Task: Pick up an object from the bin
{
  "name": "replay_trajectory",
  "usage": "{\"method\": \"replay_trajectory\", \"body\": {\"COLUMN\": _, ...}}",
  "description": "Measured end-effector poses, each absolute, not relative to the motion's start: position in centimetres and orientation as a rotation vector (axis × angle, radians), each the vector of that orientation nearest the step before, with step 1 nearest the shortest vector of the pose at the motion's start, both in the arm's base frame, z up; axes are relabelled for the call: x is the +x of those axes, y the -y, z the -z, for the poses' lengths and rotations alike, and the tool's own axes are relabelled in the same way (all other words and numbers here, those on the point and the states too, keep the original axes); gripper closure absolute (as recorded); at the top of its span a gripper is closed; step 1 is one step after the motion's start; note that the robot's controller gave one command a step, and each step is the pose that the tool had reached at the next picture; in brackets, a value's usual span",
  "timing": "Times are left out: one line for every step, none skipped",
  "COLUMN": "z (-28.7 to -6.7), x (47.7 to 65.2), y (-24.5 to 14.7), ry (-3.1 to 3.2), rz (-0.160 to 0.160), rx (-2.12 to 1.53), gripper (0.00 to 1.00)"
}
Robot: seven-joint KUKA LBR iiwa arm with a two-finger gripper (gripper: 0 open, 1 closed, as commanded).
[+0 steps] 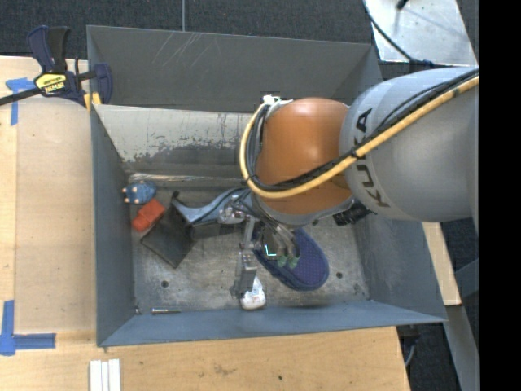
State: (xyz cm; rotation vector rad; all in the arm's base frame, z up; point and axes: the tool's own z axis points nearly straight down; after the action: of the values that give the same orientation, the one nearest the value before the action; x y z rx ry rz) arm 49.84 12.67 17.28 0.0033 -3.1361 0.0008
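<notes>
Bin: a grey metal bin (110, 243) held the dark blue oval cloth-like thing (309, 269) on the right part of its floor.
Arm: the grey arm (415, 161) with its orange cover (301, 145) stood above the blue oval, partly hiding its upper edge.
Gripper: the gripper (247, 283) hung just left of the blue oval, low in the bin; whether it was open or closed could not be told.
Black flat square thing (168, 238): well left of the blue oval, tilted on the floor.
Blue-grey curved plastic piece (203, 211): up and left of the blue oval, touching the black square.
Orange block (149, 215): far left of the blue oval, against the black square's upper corner.
Small blue round thing (141, 191): farthest up-left of the blue oval, just above the orange block.
Small white piece (253, 300): down and left of the blue oval, at the gripper's lower end; whether it was held could not be told.
</notes>
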Motion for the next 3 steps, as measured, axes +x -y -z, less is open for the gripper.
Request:
{"method": "replay_trajectory", "body": {"z": -9.6, "x": 58.5, "y": -10.6, "ry": 3.126, "rz": 0.003, "rx": 0.408, "gripper": 0.00}}
{"method": "replay_trajectory", "body": {"z": -10.1, "x": 58.8, "y": -10.7, "ry": 3.138, "rz": 0.006, "rx": 0.407, "gripper": 1.00}}
{"method": "replay_trajectory", "body": {"z": -21.7, "x": 57.9, "y": -10.2, "ry": 3.117, "rz": -0.001, "rx": 0.424, "gripper": 1.00}}
